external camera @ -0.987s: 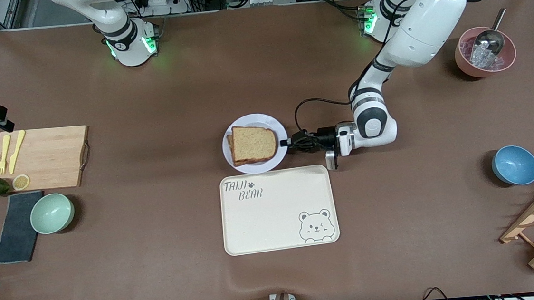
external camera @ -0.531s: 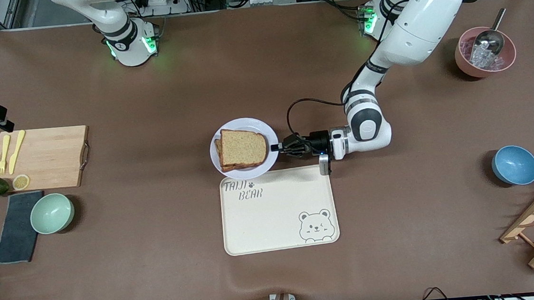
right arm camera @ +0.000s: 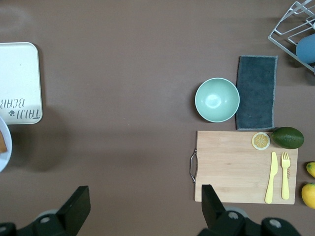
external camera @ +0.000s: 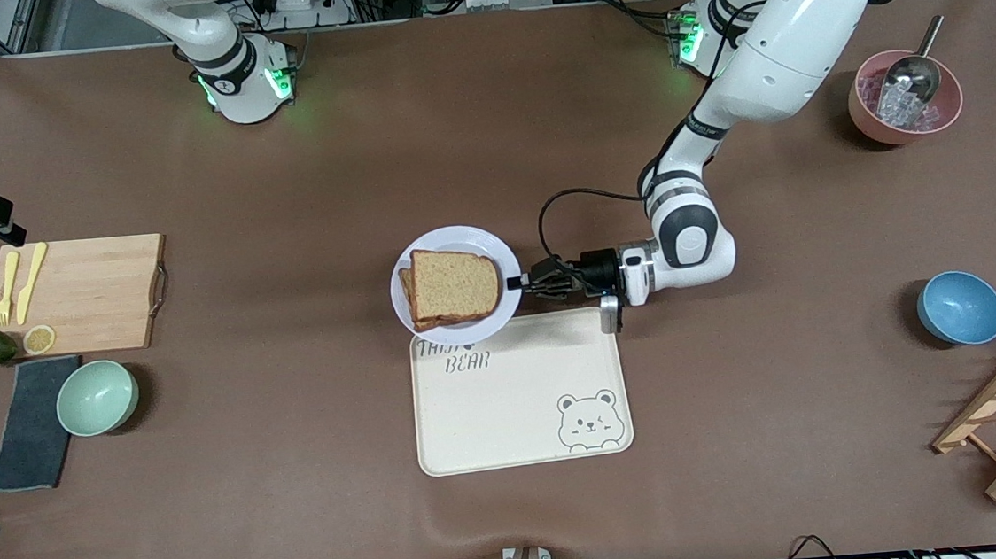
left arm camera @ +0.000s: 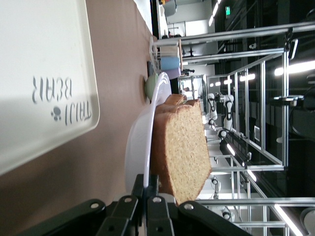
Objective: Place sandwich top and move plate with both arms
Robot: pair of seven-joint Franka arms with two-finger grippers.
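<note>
The left gripper [external camera: 518,283] is clamped on the plate [external camera: 403,274] rim, lifted over the tray [external camera: 521,402] edge; the left wrist view shows the sandwich top [left arm camera: 182,147] at a slant. The right gripper [right arm camera: 142,209], jaws wide, waits above bare table beside the cutting board [right arm camera: 236,162].

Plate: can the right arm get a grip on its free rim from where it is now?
Probably yes. The right gripper hangs open, high over bare table. The plate is lifted, its rim toward the right arm bare; the left gripper is shut on the rim toward the left arm, and the sandwich top sits inboard.
</note>
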